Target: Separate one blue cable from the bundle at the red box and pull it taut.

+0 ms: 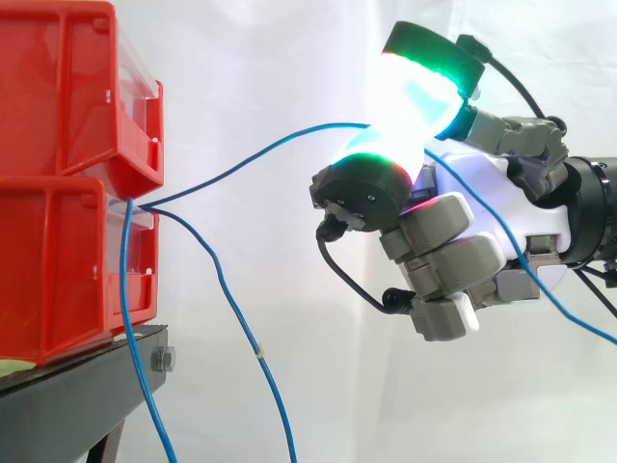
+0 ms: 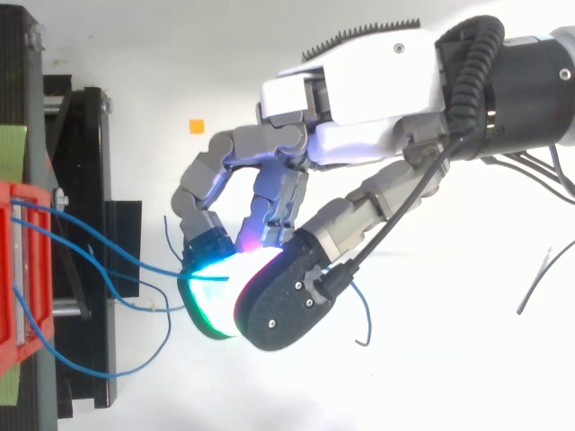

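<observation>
Red bins (image 1: 67, 145): far left, two stacked on the black stand (image 1: 77, 400).
Bundle: blue cables (image 1: 253, 349) poke out between the bins at the front, and two of them just droop down.
Picked cable (image 1: 280, 143): climbs right from the bins up to me in a gentle curve, well apart from the droopy two.
Fingers (image 1: 415, 106): mine, curled in mid-air right of the bins, with the glowing pads pinching that one cable.
Rest of it: trails down past my palm toward the right edge.
</observation>
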`<action>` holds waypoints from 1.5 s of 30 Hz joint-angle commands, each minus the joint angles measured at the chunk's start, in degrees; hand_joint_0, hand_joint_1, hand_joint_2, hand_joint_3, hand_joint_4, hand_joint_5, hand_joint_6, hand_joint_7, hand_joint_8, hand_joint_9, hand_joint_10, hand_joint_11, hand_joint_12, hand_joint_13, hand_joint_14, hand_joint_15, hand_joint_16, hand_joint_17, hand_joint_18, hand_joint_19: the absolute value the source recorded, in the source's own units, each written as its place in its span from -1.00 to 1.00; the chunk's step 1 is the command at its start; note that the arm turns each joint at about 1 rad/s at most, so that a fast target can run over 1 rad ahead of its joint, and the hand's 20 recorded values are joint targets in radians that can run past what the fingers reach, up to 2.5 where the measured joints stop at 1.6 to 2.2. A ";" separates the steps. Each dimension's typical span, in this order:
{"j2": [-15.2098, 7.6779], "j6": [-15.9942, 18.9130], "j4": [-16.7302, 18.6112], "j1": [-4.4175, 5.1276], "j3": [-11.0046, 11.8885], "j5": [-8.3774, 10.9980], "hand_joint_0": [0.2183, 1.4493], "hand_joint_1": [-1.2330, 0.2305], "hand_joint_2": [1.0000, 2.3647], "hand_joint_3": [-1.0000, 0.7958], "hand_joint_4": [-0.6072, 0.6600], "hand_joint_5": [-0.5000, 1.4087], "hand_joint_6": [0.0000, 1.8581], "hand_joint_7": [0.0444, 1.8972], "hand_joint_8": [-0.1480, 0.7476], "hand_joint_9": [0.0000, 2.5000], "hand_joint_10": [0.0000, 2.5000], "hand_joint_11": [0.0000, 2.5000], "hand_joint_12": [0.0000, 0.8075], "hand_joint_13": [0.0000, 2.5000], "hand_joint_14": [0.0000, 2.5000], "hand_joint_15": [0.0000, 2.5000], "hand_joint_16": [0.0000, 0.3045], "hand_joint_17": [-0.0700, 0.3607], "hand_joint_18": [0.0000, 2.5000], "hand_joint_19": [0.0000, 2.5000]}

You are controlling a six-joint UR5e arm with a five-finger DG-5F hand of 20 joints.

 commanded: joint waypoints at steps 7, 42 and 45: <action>0.02 -0.65 0.02 -0.15 0.00 0.00 -0.32 -0.28 -0.99 -0.32 0.11 -0.64 -0.06 0.09 0.14 -0.13 -0.99 0.05 -0.02 0.04 -0.98 0.08 -0.69 -0.17 -0.23 -0.50; -0.07 -9.97 3.36 -0.94 0.00 0.09 -0.26 -0.36 -1.00 -0.44 0.18 -0.64 -0.06 0.05 0.07 -0.08 -0.55 0.34 -0.07 0.09 -0.61 0.36 -0.68 -0.17 -0.19 -0.46; 0.02 -10.32 3.36 -0.94 0.00 0.09 -0.37 -0.32 -1.00 -0.44 0.19 -0.64 -0.06 0.05 0.06 -0.08 -0.53 0.33 -0.05 0.09 -0.59 0.37 -0.68 -0.17 -0.19 -0.45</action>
